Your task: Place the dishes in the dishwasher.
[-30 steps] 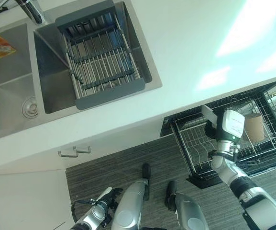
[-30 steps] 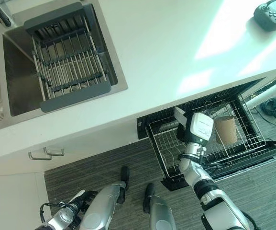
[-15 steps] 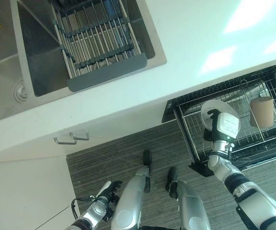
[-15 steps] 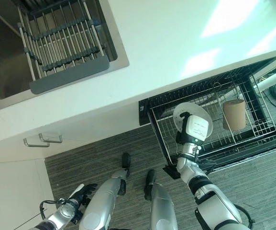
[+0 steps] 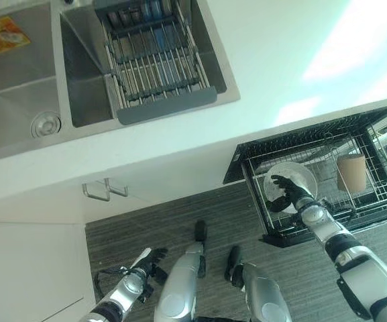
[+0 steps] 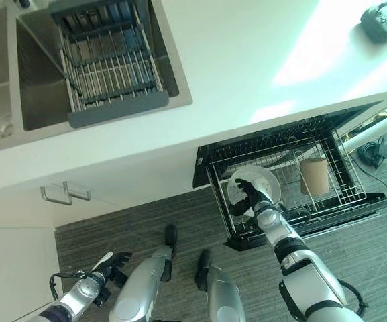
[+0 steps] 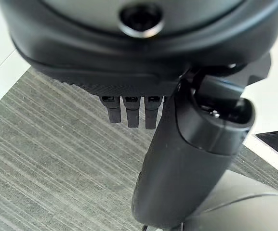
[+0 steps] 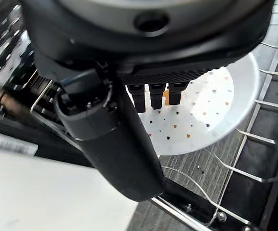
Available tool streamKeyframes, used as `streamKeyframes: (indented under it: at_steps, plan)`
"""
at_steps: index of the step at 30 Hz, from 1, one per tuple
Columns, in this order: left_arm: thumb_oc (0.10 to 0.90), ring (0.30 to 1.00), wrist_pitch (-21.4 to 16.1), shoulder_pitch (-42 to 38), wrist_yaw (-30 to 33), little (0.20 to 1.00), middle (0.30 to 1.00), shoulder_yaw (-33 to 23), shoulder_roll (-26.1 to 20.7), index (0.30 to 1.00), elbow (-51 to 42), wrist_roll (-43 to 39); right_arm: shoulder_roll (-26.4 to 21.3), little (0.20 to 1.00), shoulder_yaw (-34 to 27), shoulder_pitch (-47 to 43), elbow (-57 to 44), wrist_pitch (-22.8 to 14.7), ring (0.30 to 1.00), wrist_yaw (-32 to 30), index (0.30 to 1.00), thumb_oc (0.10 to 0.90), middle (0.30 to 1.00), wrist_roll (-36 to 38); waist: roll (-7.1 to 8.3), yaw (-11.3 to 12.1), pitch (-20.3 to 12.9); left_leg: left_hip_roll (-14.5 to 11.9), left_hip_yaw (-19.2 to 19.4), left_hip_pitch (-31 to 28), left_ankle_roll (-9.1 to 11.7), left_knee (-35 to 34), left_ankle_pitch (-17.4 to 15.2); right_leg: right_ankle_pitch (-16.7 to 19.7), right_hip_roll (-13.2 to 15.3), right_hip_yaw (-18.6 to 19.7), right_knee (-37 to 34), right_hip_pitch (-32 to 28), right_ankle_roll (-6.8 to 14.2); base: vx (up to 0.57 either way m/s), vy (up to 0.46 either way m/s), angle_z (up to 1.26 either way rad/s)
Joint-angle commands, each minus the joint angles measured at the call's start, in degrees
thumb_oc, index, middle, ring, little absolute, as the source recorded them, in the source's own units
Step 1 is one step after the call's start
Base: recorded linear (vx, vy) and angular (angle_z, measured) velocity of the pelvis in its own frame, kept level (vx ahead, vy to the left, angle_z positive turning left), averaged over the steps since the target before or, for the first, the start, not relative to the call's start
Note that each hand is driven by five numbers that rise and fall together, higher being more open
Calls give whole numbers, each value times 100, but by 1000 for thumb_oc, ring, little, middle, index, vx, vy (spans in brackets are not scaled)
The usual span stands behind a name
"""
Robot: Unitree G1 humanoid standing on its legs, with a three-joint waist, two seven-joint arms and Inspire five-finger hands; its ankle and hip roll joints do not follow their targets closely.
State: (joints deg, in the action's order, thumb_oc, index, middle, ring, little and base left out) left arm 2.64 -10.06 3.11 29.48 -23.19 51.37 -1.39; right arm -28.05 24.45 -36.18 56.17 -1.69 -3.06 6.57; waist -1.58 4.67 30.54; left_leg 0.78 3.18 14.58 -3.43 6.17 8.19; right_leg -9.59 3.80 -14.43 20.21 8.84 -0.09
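Over the pulled-out dishwasher rack (image 6: 344,191) beneath the white counter (image 5: 294,74), I have my right arm reaching forward and down, its dark right hand (image 5: 289,192) spread above the white plate (image 5: 305,180); in the right wrist view the right hand's fingers (image 8: 152,97) hang fairly straight and relaxed, loosely open, with the thumb (image 8: 111,144) standing out beside them, and they grip nothing that I can see; the plate, speckled with small coloured dots, lies just past the fingertips among the wire tines at the rack's left end, tilted against the wires; whether the fingers touch it I cannot tell; a brown cup (image 6: 315,176) stands in the same rack to the right of the plate, apart from it; the dishwasher's black frame (image 5: 237,168) borders the rack on the near and left sides; my left hand (image 5: 144,263) hangs low beside me over the striped grey floor (image 5: 146,231), idle, its fingers (image 7: 131,110) slack and open, holding nothing; up on the counter, the steel sink (image 5: 19,87) carries a grey drying rack (image 5: 156,60) across its right basin, with an orange packet (image 5: 2,35) lying in the left basin; two metal cabinet handles (image 6: 64,194) show below the counter edge; a dark controller (image 6: 382,21) sits at the counter's far right corner.
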Motion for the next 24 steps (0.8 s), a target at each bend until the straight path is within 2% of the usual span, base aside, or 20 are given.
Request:
streamKeyframes:
  at_steps: [1, 3, 6, 7, 11, 16, 19, 21, 22, 23, 24]
  plan:
    - [800, 900, -7, 405, 168, 900, 900, -149, 406, 900, -79, 89, -76, 900, -432, 354, -1525, -662, 900, -1204, 900, 800, 900, 491, 8, -109, -358, -198, 200, -346, 207, 1102, -1921, -13, 38, 161, -302, -52, 369, 36, -2, -17]
    - [800, 900, 23, 573, 260, 900, 900, -365, 494, 900, 7, 113, -137, 900, -746, 858, -2472, -822, 900, -1655, 900, 800, 900, 181, 57, -248, -487, -213, 271, -432, 201, 1102, -1970, -50, 8, 243, -302, -127, 375, 20, 0, -20]
    - [800, 900, 20, 693, 301, 900, 900, -542, 567, 900, 97, 169, -191, 900, -981, 1263, -3189, -906, 900, -1871, 900, 800, 900, -52, 90, -348, -616, -222, 316, -482, 192, 1102, -1998, -73, -12, 303, -302, -167, 374, 15, -7, -19]
    - [800, 900, 83, 881, 329, 900, 900, -835, 677, 900, 221, 164, -242, 900, -1273, 1907, -4174, -1153, 900, -1898, 900, 800, 900, -130, 144, -497, -787, -222, 402, -645, 165, 1102, -2081, -136, -24, 382, -302, -308, 385, 33, -17, -28]
    - [800, 900, -9, 1138, 288, 900, 900, -1209, 815, 900, 464, 242, -352, 900, -1784, 2500, -5042, -1541, 900, -2137, 900, 800, 900, -323, 164, -657, -1045, -240, 522, -893, 127, 1102, -2200, -210, -27, 433, -302, -509, 396, 51, -21, -21]
    - [800, 900, -123, 1349, 325, 900, 900, -1384, 930, 900, 631, 241, -434, 900, -2284, 2918, -5564, -1725, 900, -2637, 900, 800, 900, -589, 159, -803, -1228, -281, 650, -1052, 117, 1102, -2294, -274, -48, 483, -302, -620, 405, 31, -17, -20]
    - [800, 900, -176, 1434, 316, 900, 900, -1473, 963, 900, 779, 196, -497, 900, -2698, 3204, -5751, -1586, 900, -3375, 900, 800, 900, -870, 167, -919, -1332, -315, 750, -1127, 113, 1102, -2342, -308, -76, 567, -302, -658, 419, 33, -20, -14]
    - [800, 900, -188, 1455, 317, 900, 900, -1501, 961, 900, 847, 145, -537, 900, -2968, 3328, -5697, -1448, 900, -3875, 900, 800, 900, -742, 173, -976, -1371, -334, 790, -1142, 112, 1102, -2364, -324, -91, 599, -302, -655, 428, 10, -22, -19]
    - [800, 900, -222, 1474, 326, 900, 900, -1506, 956, 900, 905, 78, -528, 900, -3169, 3430, -5595, -1495, 900, -4117, 900, 800, 900, -599, 178, -1015, -1378, -350, 811, -1146, 116, 1102, -2374, -332, -101, 610, -302, -655, 433, 5, -36, -19]
    - [800, 900, -273, 1511, 328, 900, 900, -1540, 948, 900, 986, 4, -487, 900, -3465, 3630, -5409, -1695, 900, -4450, 900, 800, 900, -570, 185, -1073, -1392, -366, 841, -1151, 122, 1102, -2387, -338, -112, 621, -302, -650, 444, 4, -35, -14]
    - [800, 900, -280, 1520, 326, 900, 900, -1548, 944, 900, 1002, -9, -479, 900, -3528, 3675, -5370, -1716, 900, -4623, 900, 800, 900, -670, 185, -1085, -1396, -369, 848, -1153, 123, 1102, -2391, -339, -114, 623, -302, -648, 447, 9, -31, -7]
